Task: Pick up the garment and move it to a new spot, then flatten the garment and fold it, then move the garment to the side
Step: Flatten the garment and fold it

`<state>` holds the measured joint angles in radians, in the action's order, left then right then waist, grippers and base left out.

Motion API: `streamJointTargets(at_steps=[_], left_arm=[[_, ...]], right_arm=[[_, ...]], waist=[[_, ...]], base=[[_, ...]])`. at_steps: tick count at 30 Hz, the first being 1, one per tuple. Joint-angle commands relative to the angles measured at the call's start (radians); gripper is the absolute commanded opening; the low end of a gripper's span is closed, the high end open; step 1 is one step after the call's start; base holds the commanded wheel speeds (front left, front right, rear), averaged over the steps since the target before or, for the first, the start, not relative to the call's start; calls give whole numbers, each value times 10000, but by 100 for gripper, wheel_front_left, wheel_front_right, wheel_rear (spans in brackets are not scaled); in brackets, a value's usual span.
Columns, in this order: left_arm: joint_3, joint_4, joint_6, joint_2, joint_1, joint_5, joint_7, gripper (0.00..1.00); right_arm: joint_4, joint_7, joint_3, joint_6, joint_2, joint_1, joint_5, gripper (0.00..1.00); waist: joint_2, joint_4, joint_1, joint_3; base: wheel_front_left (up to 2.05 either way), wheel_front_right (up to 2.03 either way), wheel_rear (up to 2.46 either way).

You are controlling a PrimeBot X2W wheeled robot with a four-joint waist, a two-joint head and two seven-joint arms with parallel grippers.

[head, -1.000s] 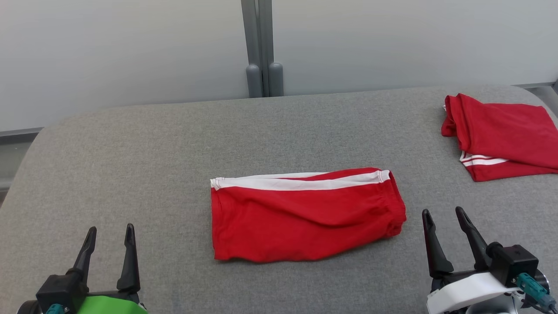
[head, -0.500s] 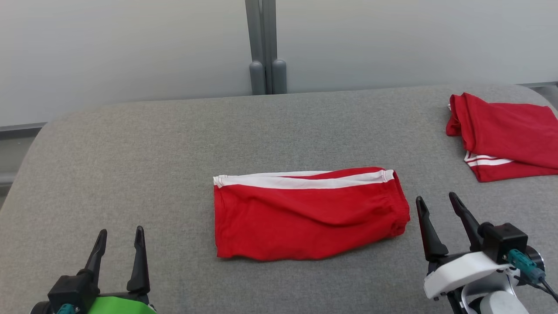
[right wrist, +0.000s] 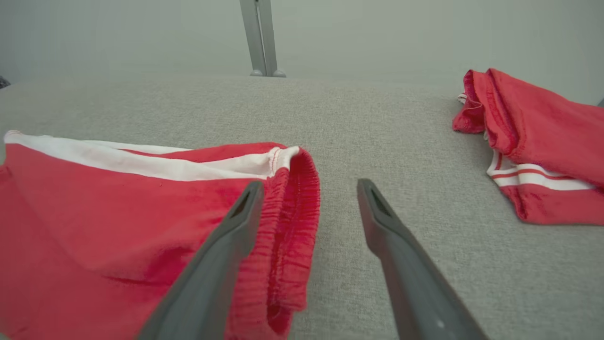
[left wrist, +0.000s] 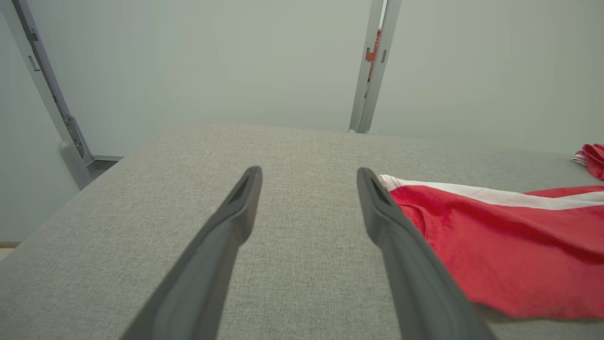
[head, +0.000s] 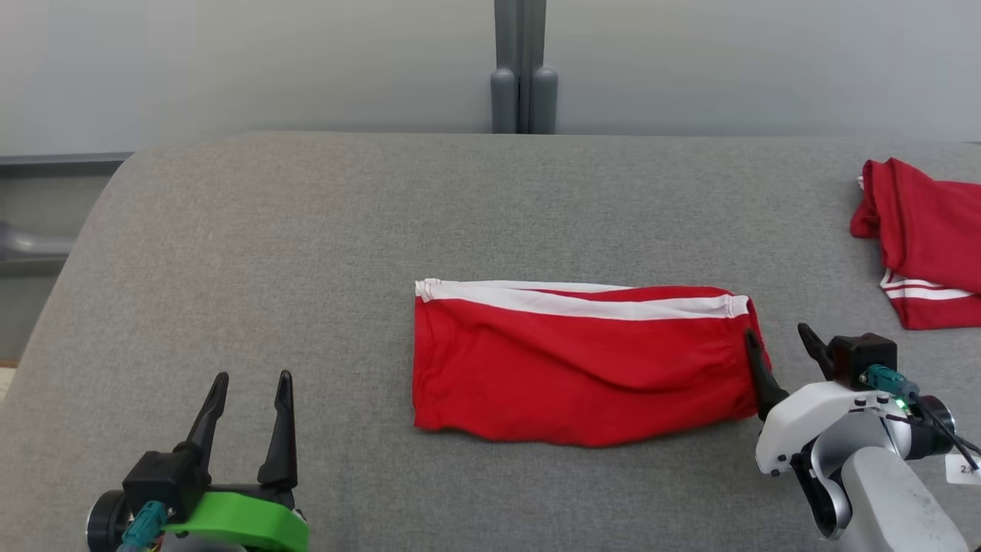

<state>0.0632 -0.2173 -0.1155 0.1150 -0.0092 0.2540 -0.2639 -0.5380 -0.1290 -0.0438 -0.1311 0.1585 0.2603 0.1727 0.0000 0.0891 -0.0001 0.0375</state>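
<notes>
The folded garment [head: 582, 368] lies in the middle of the desk [head: 306, 230], nearer its near edge; both tools stand released, the left tool [head: 254, 376] idle by the near-left corner, the right tool [head: 775, 333] with one finger over the waistband end; a shallow pinch there may catch only the top layer, spilling the fold open when dragged; against the earlier frame, the camera has swung, and the right tool has closed in on the garment.
</notes>
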Motion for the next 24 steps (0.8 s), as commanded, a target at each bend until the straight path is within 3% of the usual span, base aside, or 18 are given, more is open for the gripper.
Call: streamJointTargets(at_steps=[1,13,14,15,20,24], left_arm=[[6,-25,-48,-17,-221,-38,4,100],[121,-208,-131,-158,-635,-124,5,100],[128,-226,-136,-169,-657,-134,4,100],[144,-252,-147,-182,-724,-142,5,100],[176,-303,-150,-222,-836,-153,5,100],[81,-321,-158,-233,-739,-155,5,100]], right_arm=[[-346,-94,84,11,42,233,-33,100],[-3426,-592,-4,11,-316,1202,418,100],[-3571,-522,-81,11,-373,1250,544,66],[-3814,-506,-203,8,-454,1406,983,0],[-4221,-529,-646,17,-209,1912,1581,0],[-4369,-624,-945,25,500,2203,1808,0]], waist=[[0,324,1,330],[0,468,1,783],[0,459,1,803],[0,446,1,840],[0,414,1,899],[0,283,1,809]], base=[[0,0,0],[0,0,0],[0,0,0],[0,0,0],[0,0,0],[0,0,0]])
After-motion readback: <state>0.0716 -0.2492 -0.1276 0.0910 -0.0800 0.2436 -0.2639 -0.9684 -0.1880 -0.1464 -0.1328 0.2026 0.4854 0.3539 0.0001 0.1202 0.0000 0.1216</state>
